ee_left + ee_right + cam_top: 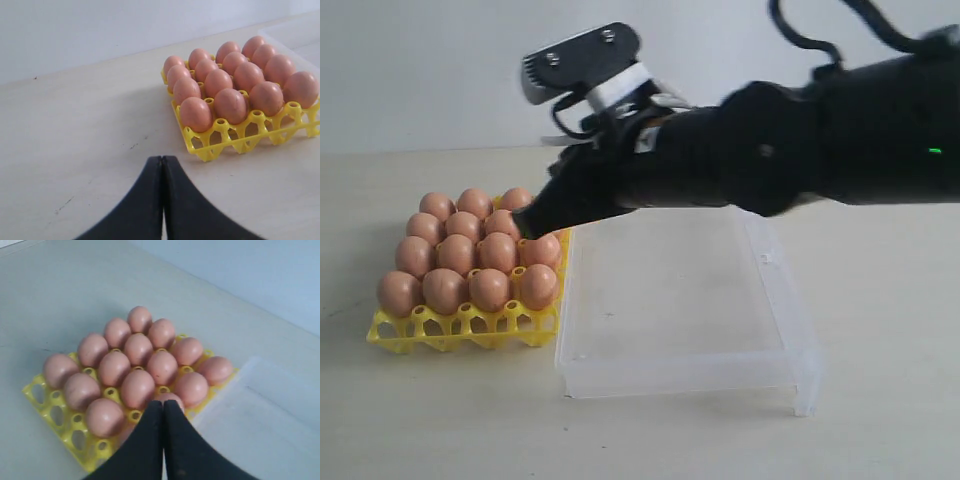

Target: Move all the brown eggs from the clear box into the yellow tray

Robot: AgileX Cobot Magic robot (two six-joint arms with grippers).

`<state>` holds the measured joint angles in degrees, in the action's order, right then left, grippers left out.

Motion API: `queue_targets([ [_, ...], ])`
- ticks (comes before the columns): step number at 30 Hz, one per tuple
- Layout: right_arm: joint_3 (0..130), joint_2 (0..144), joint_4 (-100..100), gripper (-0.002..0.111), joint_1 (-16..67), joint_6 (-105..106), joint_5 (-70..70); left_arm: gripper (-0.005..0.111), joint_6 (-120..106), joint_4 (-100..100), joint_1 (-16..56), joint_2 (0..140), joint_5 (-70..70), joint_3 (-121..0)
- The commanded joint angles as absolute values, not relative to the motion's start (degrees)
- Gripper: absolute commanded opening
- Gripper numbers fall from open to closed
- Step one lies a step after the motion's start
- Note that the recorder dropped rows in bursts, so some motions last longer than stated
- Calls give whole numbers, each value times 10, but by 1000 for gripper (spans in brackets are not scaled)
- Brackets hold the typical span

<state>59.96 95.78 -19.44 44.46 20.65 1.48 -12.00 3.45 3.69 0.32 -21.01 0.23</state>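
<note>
The yellow tray [460, 332] stands left of centre with brown eggs [488, 288] in its cups. The clear box [680, 375] lies just right of it, and no eggs show inside. My right gripper [526, 224] is shut and empty, its tip hovering over the tray's edge nearest the box; in the right wrist view the right gripper [163, 404] is well above the eggs [170, 397]. My left gripper [162, 160] is shut with nothing in it, over bare table short of the tray [235, 142]. The left arm does not show in the exterior view.
The right arm [800, 140] stretches across the box from the right, covering its far side. Pale table [420, 420] surrounds tray and box. A plain wall [420, 70] stands behind.
</note>
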Motion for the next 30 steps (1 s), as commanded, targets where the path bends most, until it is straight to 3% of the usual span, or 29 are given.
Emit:
queue_targets([
  [1, 462, 848, -195, 0, 371, 213, 100, 0, -120, 35, 39, 0, -207, 0],
  [5, 434, 777, -138, 0, 254, 178, 31, 0, -120, 35, 39, 0, -207, 0],
  [10, 470, 751, -35, 0, 196, 103, -70, 0, -120, 35, 39, 0, -207, 0],
  [30, 472, 554, 33, 0, 165, 85, -228, 0, -120, 35, 39, 0, -207, 0],
])
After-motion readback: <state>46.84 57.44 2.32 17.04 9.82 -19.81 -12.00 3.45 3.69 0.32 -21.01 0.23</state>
